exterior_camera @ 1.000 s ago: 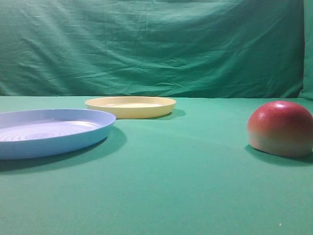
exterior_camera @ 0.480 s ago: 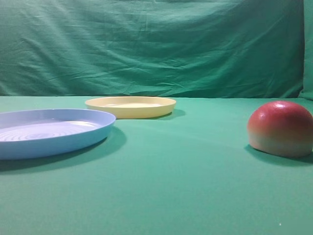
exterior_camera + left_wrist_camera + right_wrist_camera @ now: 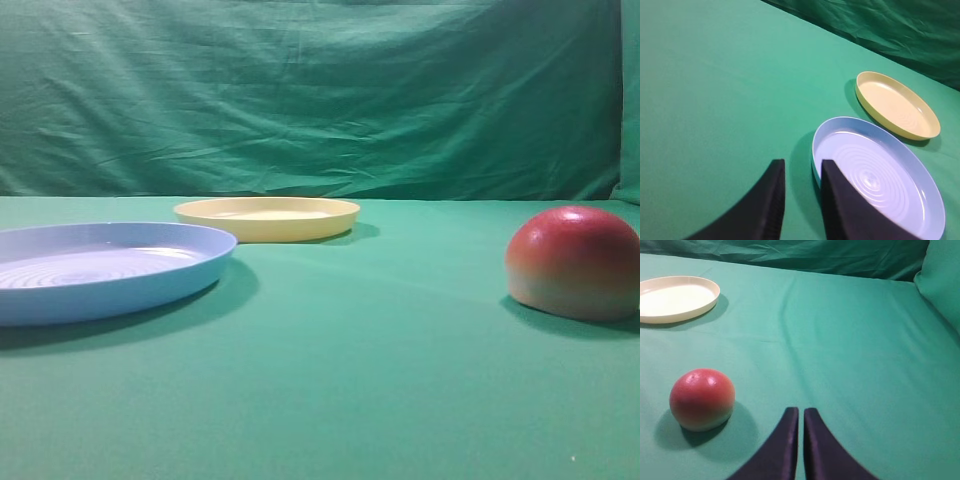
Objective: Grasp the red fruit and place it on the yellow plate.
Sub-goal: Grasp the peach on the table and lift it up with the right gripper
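Fruit (image 3: 702,399): 1 red dome, paling to peach-yellow at its flat base, sitting base-down on the green bench (image 3: 855,350). In the right wrist view it lies ahead and to the left of the right pincer (image 3: 801,412), near it but apart, nothing touching. In the high view the fruit (image 3: 573,262) sits at the right edge, well apart from both plates.

Right pincer: 2 dark fingers (image 3: 788,440) pressed almost together, only a thin slit between the tips, holding nothing.

Left pincer (image 3: 801,167): 2 dark fingers with a narrow gap between them, nothing in the gap; how far it could still close cannot be told. It hangs just beside the near rim of the blue plate (image 3: 920,175).

Yellow plate (image 3: 267,217): shallow, round, bare, lying beyond the blue plate (image 3: 100,270), close to it but apart.

Backdrop: wrinkled green cloth (image 3: 320,95).
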You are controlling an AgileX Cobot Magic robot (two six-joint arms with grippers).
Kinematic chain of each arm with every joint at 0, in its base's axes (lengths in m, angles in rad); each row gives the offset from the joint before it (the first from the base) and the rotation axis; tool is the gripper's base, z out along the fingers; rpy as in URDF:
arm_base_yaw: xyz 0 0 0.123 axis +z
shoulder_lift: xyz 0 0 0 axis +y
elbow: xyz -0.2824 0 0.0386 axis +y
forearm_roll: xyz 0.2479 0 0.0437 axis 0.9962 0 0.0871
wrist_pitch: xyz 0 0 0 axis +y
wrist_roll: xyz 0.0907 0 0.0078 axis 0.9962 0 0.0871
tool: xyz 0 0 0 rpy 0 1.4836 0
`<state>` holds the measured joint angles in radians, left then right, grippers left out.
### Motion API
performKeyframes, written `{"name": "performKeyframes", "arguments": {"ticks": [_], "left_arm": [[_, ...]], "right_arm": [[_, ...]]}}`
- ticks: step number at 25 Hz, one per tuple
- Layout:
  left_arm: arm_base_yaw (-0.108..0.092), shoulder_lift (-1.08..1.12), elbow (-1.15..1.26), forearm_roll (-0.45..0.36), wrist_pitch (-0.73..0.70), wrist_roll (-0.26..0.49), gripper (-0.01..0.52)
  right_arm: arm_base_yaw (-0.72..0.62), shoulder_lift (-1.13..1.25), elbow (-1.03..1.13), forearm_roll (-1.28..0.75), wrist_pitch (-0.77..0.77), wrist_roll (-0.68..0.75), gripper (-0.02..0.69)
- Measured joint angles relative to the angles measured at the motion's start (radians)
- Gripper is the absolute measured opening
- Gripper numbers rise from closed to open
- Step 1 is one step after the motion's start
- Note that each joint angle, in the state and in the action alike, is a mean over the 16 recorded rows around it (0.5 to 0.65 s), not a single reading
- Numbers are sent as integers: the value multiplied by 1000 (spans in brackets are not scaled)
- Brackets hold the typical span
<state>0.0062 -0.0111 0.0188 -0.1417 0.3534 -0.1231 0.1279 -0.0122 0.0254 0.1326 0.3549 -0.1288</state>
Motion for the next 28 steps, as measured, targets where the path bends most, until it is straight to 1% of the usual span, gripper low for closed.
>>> {"name": "performKeyframes", "arguments": {"ticks": [6, 11, 14, 18, 23, 28], "left_arm": [[0, 0, 0, 0, 0, 0, 157], [0, 0, 0, 0, 0, 0, 157], [0, 0, 0, 0, 0, 0, 157], [0, 0, 0, 0, 0, 0, 157], [0, 0, 0, 0, 0, 0, 157], [0, 0, 0, 0, 0, 0, 157]], "right_arm": [[0, 0, -16, 85, -45, 0, 0], [0, 28, -93, 164, -25, -16, 0], [0, 79, -165, 204, 30, -39, 0], [0, 187, -275, 226, 155, -76, 0], [0, 366, -394, 232, 298, -130, 0], [0, 553, -470, 247, 393, -209, 0]]}}
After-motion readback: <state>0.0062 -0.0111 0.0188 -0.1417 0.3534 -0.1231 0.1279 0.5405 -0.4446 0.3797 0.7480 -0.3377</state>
